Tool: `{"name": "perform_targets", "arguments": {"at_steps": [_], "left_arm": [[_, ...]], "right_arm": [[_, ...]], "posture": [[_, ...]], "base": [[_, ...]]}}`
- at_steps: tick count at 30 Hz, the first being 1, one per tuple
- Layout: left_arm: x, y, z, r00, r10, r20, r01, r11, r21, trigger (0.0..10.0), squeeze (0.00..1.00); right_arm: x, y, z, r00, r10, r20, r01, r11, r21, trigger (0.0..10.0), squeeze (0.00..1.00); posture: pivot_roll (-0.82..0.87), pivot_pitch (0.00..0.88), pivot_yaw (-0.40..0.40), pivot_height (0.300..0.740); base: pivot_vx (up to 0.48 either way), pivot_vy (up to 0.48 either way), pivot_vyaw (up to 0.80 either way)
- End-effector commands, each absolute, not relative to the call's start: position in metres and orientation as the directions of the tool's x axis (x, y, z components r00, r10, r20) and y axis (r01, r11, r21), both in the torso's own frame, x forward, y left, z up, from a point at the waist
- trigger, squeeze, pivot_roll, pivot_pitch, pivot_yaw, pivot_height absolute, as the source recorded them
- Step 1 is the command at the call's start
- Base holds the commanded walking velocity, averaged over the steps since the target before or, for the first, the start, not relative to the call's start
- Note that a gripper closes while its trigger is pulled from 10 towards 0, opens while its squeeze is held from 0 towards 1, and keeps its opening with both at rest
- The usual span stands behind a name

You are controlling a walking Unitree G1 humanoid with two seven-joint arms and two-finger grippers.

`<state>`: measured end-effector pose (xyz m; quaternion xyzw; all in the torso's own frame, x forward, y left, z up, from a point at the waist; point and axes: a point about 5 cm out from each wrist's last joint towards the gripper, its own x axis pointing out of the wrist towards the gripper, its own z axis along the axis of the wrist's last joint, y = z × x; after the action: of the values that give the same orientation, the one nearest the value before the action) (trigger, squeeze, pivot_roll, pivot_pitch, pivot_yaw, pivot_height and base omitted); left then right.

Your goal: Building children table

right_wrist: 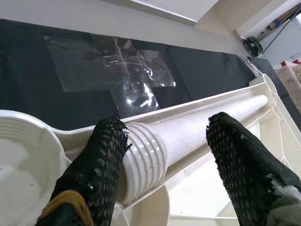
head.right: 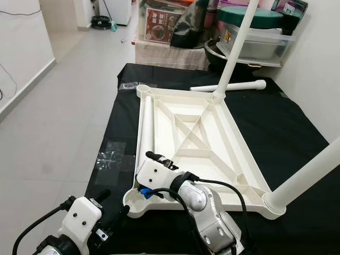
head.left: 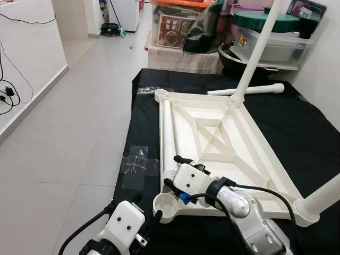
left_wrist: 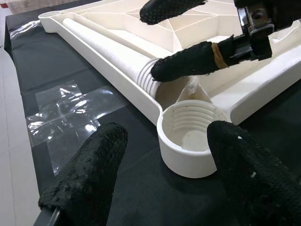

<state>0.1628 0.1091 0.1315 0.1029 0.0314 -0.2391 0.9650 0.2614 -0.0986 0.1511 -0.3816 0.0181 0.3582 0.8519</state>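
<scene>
The white tabletop [head.left: 212, 121] lies upside down on a black cloth [head.left: 297, 127]. One white leg [head.left: 256, 53] stands screwed in at its far right corner, and another [head.left: 324, 196] at the near right corner. A loose leg [head.left: 169, 133] lies inside the tabletop along its left edge. My right gripper [right_wrist: 168, 125] is open, one finger on each side of that leg's threaded end [right_wrist: 146, 157]. My left gripper [left_wrist: 169, 136] is open just in front of the empty threaded socket [left_wrist: 188, 134] at the near left corner. Another loose leg [head.left: 247, 90] lies on the cloth beyond the far edge.
Clear tape [head.left: 139, 159] is stuck on the cloth left of the tabletop. Storage boxes, pots and bags [head.left: 265, 37] crowd the back. Tiled floor [head.left: 64, 133] runs along the left, with a wall and cables [head.left: 8, 95] at the far left.
</scene>
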Motion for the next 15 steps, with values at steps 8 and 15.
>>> {"name": "perform_targets", "arguments": {"at_steps": [8,15], "left_arm": [[0.161,0.107,0.128,0.882,-0.454,-0.123,0.470,0.863,0.182,10.0,0.00],[0.160,0.107,0.129,0.884,-0.451,-0.123,0.467,0.866,0.178,10.0,0.00]], "right_arm": [[0.277,-0.106,0.153,0.743,0.574,-0.344,-0.607,0.363,-0.707,10.0,0.00],[0.277,-0.108,0.153,0.719,0.589,-0.370,-0.626,0.317,-0.713,10.0,0.00]], "posture": [[0.07,0.067,-0.134,0.740],[0.07,0.069,-0.135,0.740]], "base": [[0.000,0.000,0.00],[0.000,0.000,0.00]]}}
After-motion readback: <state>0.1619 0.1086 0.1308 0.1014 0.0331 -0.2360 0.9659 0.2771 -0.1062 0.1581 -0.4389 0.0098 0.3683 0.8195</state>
